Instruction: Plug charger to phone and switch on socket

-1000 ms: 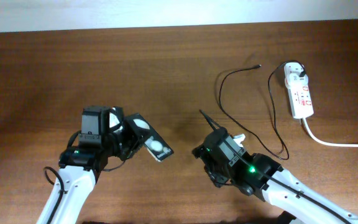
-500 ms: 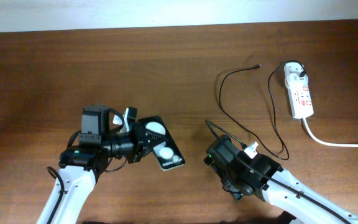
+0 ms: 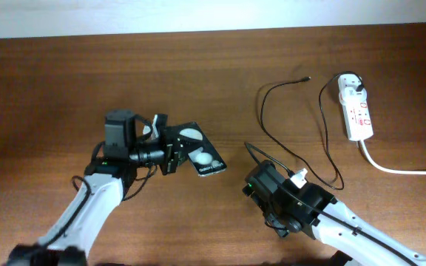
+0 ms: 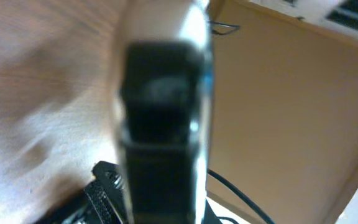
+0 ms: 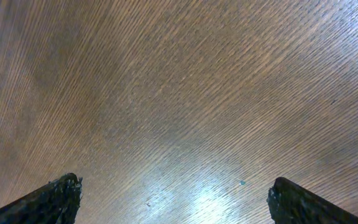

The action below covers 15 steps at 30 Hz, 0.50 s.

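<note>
Phone (image 3: 200, 151) is left of ctr in the overhead view, glossy face up w/ two white round spots, skewed so its long side runs down to the right. Its left end is pinched in the left gripper (image 3: 171, 148), jaws clenched on it. Can't tell whether the phone's far end touches the worktop (image 3: 50, 89). Left wrist view is badly blurred, just a dark slab down the middle. Charger (image 3: 262, 118) lies well apart to the right, thin black cable looping over the wood. Its plug tip lies free toward the back, and the other end meets a white adapter (image 3: 352, 81) seated at the top of the socket (image 3: 358, 112). Socket's thick white cord (image 3: 401, 171) runs off the right edge. Right gripper (image 5: 176, 193) is near the cable's lower loop, jaws released and spread wide over bare wood, grasping nothing.
</note>
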Tool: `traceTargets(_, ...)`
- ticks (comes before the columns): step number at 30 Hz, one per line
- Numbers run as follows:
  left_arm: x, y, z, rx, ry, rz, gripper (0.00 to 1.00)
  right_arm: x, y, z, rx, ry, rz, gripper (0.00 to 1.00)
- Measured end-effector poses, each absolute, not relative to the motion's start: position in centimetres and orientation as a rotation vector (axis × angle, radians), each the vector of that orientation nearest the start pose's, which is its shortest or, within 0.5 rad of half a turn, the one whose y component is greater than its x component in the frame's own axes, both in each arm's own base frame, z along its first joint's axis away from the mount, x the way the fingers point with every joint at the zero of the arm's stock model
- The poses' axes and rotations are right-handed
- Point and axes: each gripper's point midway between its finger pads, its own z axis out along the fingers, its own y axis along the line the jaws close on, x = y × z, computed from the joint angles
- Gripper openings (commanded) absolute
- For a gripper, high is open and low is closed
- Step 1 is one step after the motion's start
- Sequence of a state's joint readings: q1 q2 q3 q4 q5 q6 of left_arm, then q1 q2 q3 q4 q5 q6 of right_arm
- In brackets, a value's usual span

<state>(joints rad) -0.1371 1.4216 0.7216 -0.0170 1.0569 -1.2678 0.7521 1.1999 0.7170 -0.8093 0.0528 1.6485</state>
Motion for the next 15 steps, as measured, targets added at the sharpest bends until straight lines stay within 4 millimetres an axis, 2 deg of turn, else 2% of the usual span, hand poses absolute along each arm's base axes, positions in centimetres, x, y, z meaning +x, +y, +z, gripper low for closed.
traceTargets(3, 30.8, -19.5, 15.3, -0.845, 2.476, -1.888, 0.0, 17.9, 15.5, 6.3, 1.297, 2.672, 0.36, 0.99)
traceTargets(7, 31.6, -20.0, 17.2, -0.764, 2.402, -1.959, 0.0, 17.9, 15.5, 6.3, 1.297, 2.672, 0.36, 0.99)
traceTargets(10, 31.9, -21.2, 19.1, -0.663, 2.347, -2.016, 0.0, 17.9, 15.5, 6.3, 1.297, 2.672, 0.36, 0.99)
traceTargets(15, 32.0, -21.5, 19.3, -0.709, 2.343, -2.034, 0.0, 17.9, 15.5, 6.3, 1.297, 2.672, 0.36, 0.99)
